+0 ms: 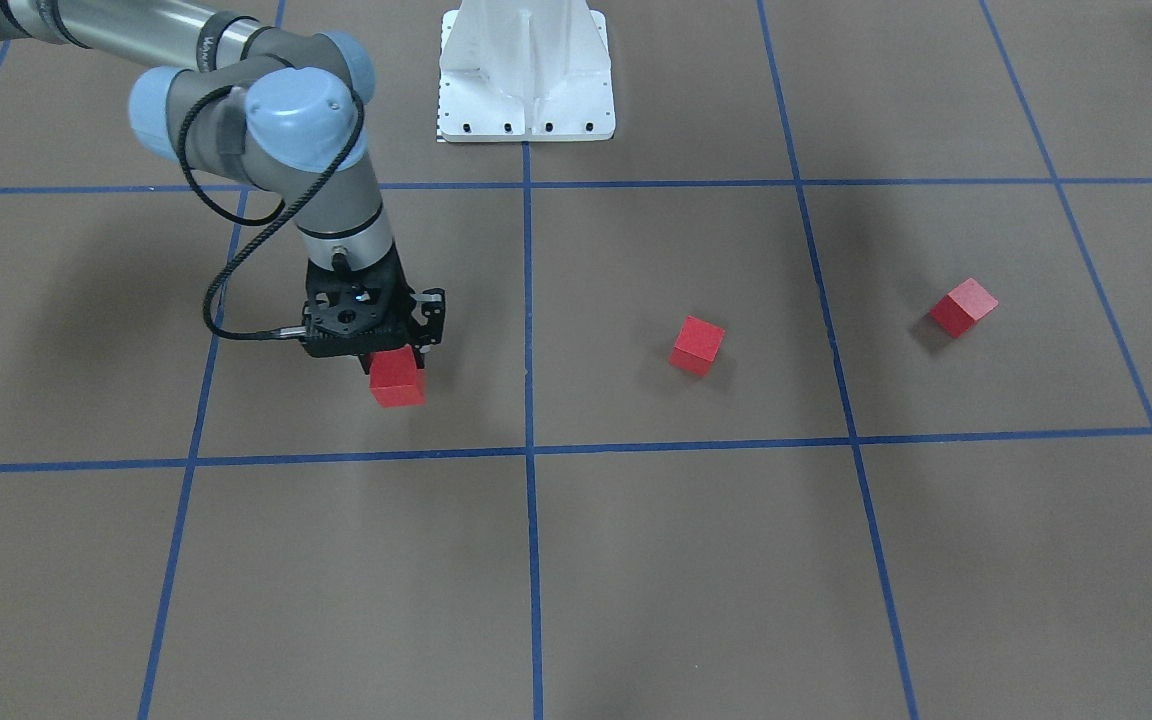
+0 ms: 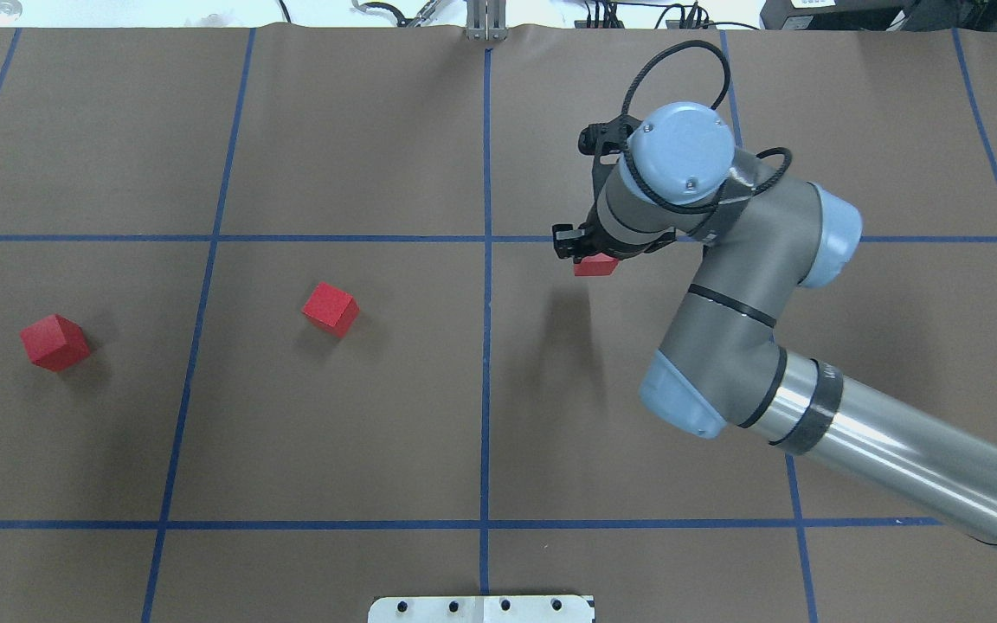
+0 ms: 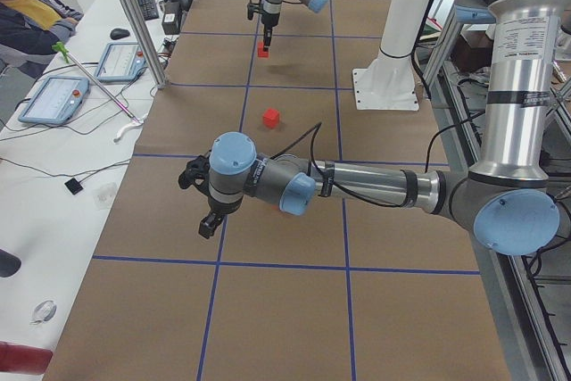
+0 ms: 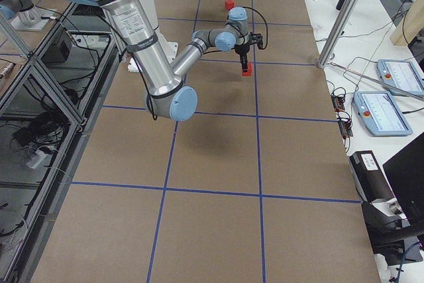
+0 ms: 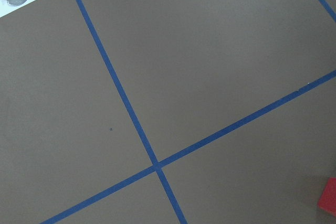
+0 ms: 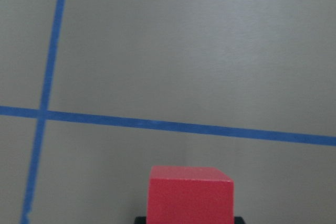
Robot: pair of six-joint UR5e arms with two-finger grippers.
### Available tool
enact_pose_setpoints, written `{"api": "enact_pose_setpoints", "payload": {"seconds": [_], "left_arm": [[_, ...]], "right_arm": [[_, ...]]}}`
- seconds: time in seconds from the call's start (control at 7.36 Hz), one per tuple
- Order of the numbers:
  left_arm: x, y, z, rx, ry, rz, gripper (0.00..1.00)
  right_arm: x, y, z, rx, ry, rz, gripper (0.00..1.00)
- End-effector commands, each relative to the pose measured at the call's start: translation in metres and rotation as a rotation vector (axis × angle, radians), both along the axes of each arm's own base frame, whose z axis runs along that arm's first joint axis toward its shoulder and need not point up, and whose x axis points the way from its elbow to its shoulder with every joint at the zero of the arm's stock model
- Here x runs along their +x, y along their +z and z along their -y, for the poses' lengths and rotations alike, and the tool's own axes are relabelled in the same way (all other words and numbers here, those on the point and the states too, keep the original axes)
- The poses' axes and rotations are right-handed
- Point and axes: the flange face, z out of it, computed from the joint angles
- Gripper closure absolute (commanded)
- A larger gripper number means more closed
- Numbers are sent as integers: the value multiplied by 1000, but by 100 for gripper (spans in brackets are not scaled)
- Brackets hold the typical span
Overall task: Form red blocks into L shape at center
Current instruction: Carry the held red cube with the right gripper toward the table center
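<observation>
The right pincer (image 1: 388, 355) is clamped on one red block (image 1: 398, 380), gripped from above, jaws pressed to opposite faces; the shadow on the worktop (image 2: 360, 433) lies off to one side of it in the overhead view, so I judge it lifted clear, though contact cannot be ruled out; it hangs in the grid square just to the robot's right of the middle line (image 2: 486, 363), near that square's far tape edge. The other two blocks sit loose on the robot's left half, apart from each other and both turned askew to the grid: the nearer block (image 2: 330, 309) is in the square bordering the middle line, and the outer block (image 2: 54, 342) is one square further out. The left pincer (image 3: 203, 220) shows only in the side view, hovering over bare worktop, and I cannot tell whether its jaws are apart or together; its wrist camera catches only a red sliver (image 5: 328, 203) at the frame's edge. The move ahead turns on one relation: the centre lies toward the robot's left of the held block, less than a square away, so the right arm need only carry it sideways to the line and set it down square to the tape; being a cube, it has no long axis to align, only faces. The two loose blocks lie on the left arm's side, so that arm looks better placed for them.
</observation>
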Motion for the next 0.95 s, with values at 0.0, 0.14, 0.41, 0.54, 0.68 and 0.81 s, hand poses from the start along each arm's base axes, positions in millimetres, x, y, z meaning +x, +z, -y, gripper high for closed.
{"api": "enact_pose_setpoints", "payload": {"seconds": [0.0,0.14,0.41,0.54,0.68,0.81], "left_arm": [[0,0,0,-9,-7,-3,0],[0,2,0,-12,-8,-2,0],[0,4,2,-16,-8,-1,0],[0,7,2,-22,-7,-3,0],[0,8,2,-24,-7,-3,0],[0,8,2,-24,-7,-3,0]], "right_arm": [[-73,-51,-2,-96,32,-5,100],[-88,-65,-16,-131,37,-23,100],[-114,-70,-46,-108,39,-33,100],[-121,-68,-56,-123,50,-33,100],[-124,-67,-61,-119,48,-37,100],[-125,-63,-63,-118,45,-40,100]]}}
